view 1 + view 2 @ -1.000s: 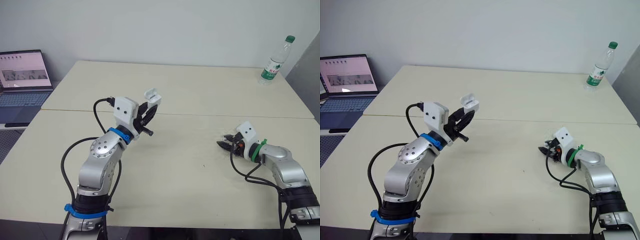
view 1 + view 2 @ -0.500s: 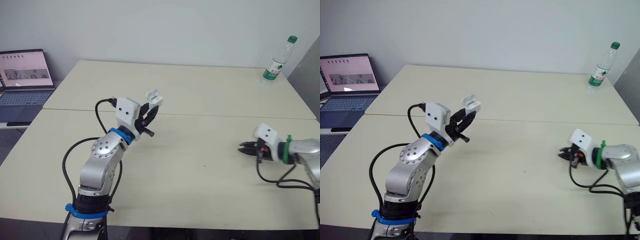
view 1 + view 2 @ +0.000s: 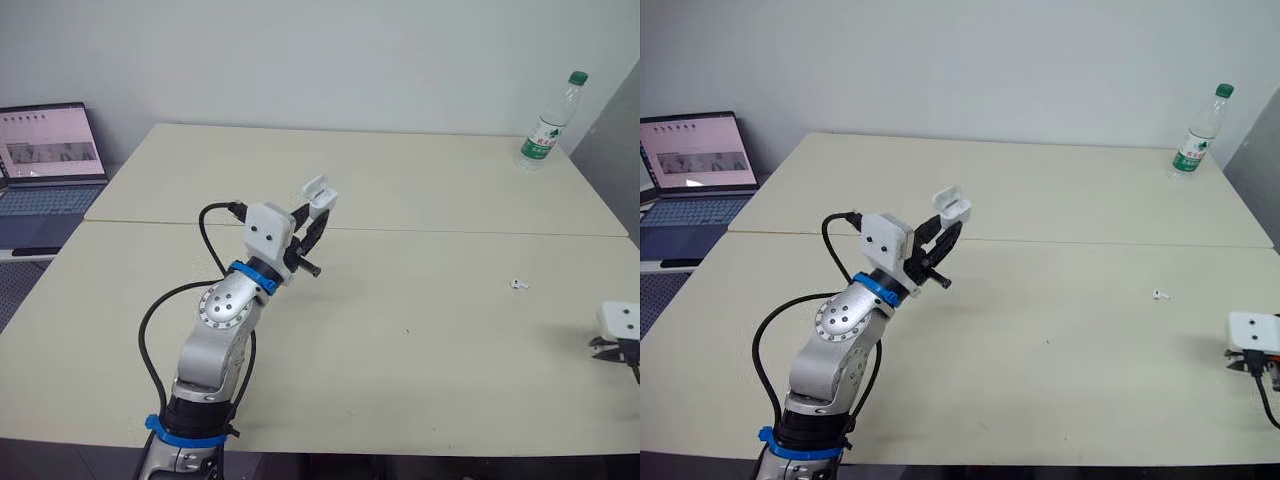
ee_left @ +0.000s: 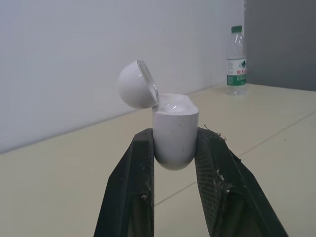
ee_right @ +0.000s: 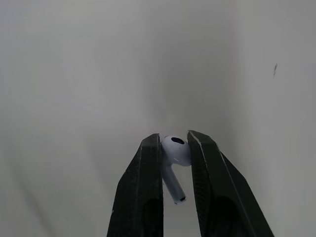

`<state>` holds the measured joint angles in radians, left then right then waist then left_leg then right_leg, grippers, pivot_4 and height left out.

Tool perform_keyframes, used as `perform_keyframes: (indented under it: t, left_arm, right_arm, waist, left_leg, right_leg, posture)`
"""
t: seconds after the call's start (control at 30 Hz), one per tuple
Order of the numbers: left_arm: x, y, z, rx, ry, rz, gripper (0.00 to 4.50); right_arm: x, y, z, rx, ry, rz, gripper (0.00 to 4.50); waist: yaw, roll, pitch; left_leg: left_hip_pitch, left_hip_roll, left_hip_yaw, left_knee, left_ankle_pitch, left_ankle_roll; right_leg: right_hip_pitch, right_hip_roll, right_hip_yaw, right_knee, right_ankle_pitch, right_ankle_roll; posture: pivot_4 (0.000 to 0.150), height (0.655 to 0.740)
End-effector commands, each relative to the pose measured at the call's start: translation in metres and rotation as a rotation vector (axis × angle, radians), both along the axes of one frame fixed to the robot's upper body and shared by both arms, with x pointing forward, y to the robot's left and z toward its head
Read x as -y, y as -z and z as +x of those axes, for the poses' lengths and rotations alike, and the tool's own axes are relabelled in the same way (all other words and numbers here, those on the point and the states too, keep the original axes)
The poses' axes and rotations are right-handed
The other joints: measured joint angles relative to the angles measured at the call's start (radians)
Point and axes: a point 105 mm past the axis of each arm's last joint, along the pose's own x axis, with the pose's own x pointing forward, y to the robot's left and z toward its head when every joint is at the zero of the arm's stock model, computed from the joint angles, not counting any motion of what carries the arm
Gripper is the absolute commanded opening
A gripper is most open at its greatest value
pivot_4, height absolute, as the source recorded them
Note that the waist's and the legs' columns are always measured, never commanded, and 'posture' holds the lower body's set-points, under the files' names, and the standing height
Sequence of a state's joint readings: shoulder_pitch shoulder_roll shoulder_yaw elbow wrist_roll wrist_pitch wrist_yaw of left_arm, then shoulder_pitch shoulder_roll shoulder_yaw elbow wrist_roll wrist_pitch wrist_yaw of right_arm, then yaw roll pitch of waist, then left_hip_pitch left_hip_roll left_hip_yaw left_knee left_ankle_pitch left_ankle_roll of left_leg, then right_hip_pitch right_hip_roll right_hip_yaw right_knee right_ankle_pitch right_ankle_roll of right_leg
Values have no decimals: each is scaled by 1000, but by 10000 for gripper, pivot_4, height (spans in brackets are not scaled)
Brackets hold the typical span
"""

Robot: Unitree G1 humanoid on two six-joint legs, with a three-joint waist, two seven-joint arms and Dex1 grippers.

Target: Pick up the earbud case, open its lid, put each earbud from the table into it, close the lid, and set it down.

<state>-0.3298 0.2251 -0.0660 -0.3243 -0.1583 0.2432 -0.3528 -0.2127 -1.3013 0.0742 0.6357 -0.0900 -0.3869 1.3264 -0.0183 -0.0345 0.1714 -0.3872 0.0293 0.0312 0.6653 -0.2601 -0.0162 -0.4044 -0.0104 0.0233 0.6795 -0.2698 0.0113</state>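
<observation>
left jaws clamp earbud case point(image 4: 173, 133), lid point(image 4: 137, 85) open, contents unclear; right jaws pinch one earbud point(image 5: 175, 150); another earbud point(image 3: 517, 284) on table point(image 3: 400, 380).

Both eye views look forward and down from above the near edge of the table point(image 3: 420, 360), covering most of its top; both hold the laptop point(image 3: 50, 150) at upper left of the frame and the bottle point(image 3: 548, 120) at upper right. The left wrist view sits close behind the left gripper point(image 4: 175, 134), facing level across the tabletop towards the same bottle. The right wrist view sits close behind the right gripper point(image 5: 174, 137), facing a plain pale surface
</observation>
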Motion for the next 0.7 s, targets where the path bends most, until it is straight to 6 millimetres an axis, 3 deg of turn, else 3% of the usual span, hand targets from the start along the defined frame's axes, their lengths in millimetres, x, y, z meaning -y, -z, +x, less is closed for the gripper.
perform_keyframes:
  t: [0.03, 0.27, 0.7]
  left_arm:
    - [8, -24, -9, 112, 8, -19, 7946]
    - [13, -12, -10, 84, 21, -1, 7946]
    - [12, -12, -8, 74, 19, -17, 7946]
  right_arm:
    - [9, -10, -2, -6, -25, -68, 3984]
    - [11, -7, 3, 10, -27, -86, 3984]
    - [8, 3, 7, 21, 38, -30, 3984]
  waist:
    - [-1, 0, 0]
    - [-6, 0, 0]
    - [-7, 0, 0]
  left_leg:
    - [1, 0, 1, 0, 0, 0]
    - [3, 0, 2, -1, 0, 0]
    - [5, 0, 5, -1, 0, 0]
  right_leg:
    - [0, 0, 0, 0, 0, 0]
    - [1, 0, 3, 0, 0, 0]
    - [1, 0, 7, 1, 1, 1]
  posture:
    - [1500, 7400]
    - [1500, 7400]
    - [1500, 7400]
